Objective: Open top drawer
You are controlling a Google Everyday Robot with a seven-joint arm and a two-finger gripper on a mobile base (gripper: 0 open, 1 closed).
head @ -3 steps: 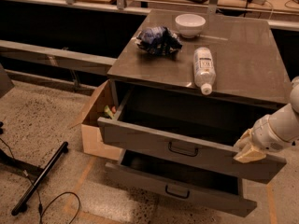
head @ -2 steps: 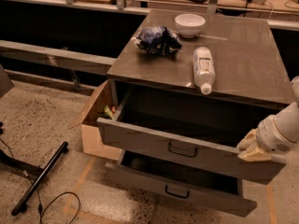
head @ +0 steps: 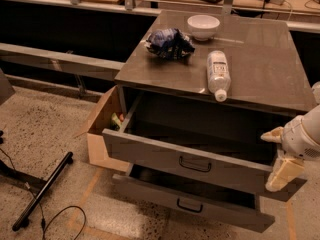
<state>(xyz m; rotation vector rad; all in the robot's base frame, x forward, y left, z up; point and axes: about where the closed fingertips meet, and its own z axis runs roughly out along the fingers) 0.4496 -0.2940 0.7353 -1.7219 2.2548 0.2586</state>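
**A:** Since a second ago the gripper [head: 268,161] has risen a little near the front panel. Its fingers [head: 284,174], which looked close together then, now stand spread, one above the other. The top drawer [head: 160,151] itself has hardly shifted.

**B:** Where is it relative to the fingers?

**A:** It stretches leftward from them, pulled well out of the cabinet with its dark interior showing. The fingers sit at its right-hand end, the upper one above the panel's top edge and the lower one reaching down across it. I can't tell whether either touches the metal.

**B:** How would it handle?

**A:** It's stiff sheet metal, probably heavy and running on slides, so I'd expect steady resistance rather than give. The flat front looks slick. The sure hold is the handle [head: 195,164], well to the fingers' left at mid-panel. Hooking the top edge would also work, though pulling at one end might skew it on its slides.

**B:** And the arm?

**A:** The white forearm [head: 307,134] comes in from the right edge, with the wrist bent so the fingers point left and downward.

**B:** Anything else nearby?

**A:** The lower drawer [head: 200,209], below the fingers, is also partly out. A bottle [head: 218,74] lies on the surface [head: 260,59] above them.
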